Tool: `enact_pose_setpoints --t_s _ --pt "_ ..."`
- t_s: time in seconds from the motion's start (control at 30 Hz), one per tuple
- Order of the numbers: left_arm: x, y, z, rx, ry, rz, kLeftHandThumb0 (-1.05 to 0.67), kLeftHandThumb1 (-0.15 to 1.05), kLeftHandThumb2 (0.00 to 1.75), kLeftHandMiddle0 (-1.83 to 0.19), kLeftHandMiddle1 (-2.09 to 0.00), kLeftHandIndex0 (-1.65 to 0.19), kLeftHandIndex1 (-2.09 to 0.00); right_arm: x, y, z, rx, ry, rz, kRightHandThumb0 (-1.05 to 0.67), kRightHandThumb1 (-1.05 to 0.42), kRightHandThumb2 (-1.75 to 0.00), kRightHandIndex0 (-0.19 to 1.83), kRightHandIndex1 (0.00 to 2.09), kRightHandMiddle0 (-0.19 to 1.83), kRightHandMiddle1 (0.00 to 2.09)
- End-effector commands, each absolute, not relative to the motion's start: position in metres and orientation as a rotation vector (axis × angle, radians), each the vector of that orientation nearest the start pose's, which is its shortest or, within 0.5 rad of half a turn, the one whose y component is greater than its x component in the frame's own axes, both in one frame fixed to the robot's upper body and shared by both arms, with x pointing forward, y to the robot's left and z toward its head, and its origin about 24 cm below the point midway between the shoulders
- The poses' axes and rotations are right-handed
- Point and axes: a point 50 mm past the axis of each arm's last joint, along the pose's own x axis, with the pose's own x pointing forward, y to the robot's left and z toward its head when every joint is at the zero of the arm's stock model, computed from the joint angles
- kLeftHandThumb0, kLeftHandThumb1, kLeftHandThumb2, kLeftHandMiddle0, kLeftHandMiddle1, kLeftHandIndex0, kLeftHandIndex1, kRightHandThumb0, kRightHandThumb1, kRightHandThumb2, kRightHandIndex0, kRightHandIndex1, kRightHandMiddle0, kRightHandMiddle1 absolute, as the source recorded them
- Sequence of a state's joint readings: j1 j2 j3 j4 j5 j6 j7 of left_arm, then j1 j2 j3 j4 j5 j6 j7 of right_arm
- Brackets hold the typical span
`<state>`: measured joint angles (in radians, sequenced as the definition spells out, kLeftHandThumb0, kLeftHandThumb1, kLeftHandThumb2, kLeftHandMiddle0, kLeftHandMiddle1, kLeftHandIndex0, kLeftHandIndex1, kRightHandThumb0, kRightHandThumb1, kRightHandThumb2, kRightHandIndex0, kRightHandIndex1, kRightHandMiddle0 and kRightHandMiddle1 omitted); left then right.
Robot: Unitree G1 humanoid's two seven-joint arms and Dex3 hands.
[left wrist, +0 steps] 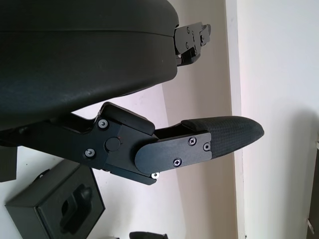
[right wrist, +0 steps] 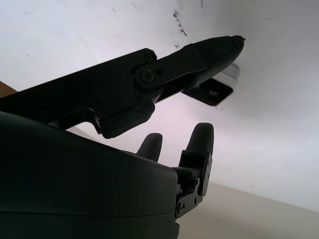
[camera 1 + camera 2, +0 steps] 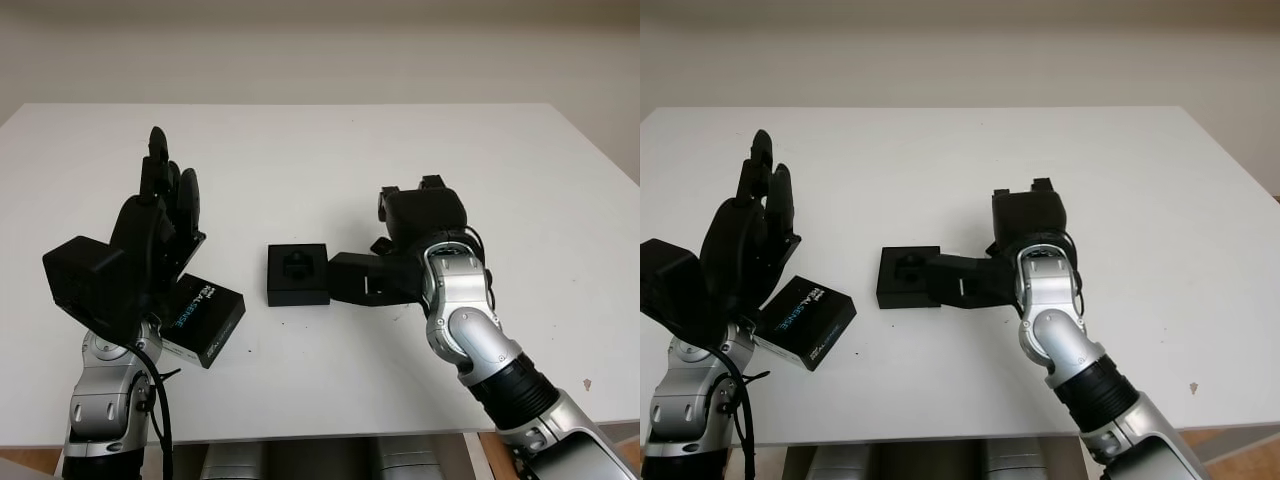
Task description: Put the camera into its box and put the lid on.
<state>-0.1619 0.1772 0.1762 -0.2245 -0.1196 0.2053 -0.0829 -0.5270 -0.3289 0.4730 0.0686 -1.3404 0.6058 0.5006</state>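
1. Near the centre of the head-camera frame, on the white bench (image 3: 330, 170), sits a small black open box (image 3: 297, 273) with nothing lying in its moulded recess.
2. Left of the box, in the lower left of the frame, a flat black lid (image 3: 204, 318) with white lettering lies tilted on the bench, well apart from the box and partly tucked under the left arm.
3. Above the lid, the left hand (image 3: 162, 205) stands upright, its fingers (image 3: 187, 196) extended toward the top of the frame and holding nothing; the hand is open.
4. From the left wrist camera, one of those fingers (image 1: 219, 139) stretches straight out, with the box (image 1: 57, 209) and its dark recess visible in the lower left corner of that picture.
5. Right of centre in the head view, the right hand (image 3: 425, 215) hovers just beside the box's right edge, knuckles toward the far side of the bench, open and grasping nothing.
6. Seen from the right wrist camera, the right hand's fingers (image 2: 199, 55) reach out straight over the white surface, and none touches anything.
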Motion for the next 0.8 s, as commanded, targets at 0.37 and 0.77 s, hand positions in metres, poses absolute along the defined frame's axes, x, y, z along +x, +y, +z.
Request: enact_pose_setpoints --t_s 0.37,0.77 --pt "0.276 0.200 0.133 0.071 -0.233 0.011 -0.82 1.05 0.64 0.19 0.00 0.19 0.00 0.327 -0.132 0.123 -1.717 0.220 0.011 -0.88 -1.02 -0.06 -0.08 1.21 0.04 1.18" --pt "0.276 0.198 0.133 0.055 -0.237 0.002 -0.81 1.05 0.63 0.19 0.00 0.19 0.00 0.335 -0.138 0.112 -1.726 0.256 -0.013 -0.86 -1.02 -0.05 0.04 1.01 0.13 1.03"
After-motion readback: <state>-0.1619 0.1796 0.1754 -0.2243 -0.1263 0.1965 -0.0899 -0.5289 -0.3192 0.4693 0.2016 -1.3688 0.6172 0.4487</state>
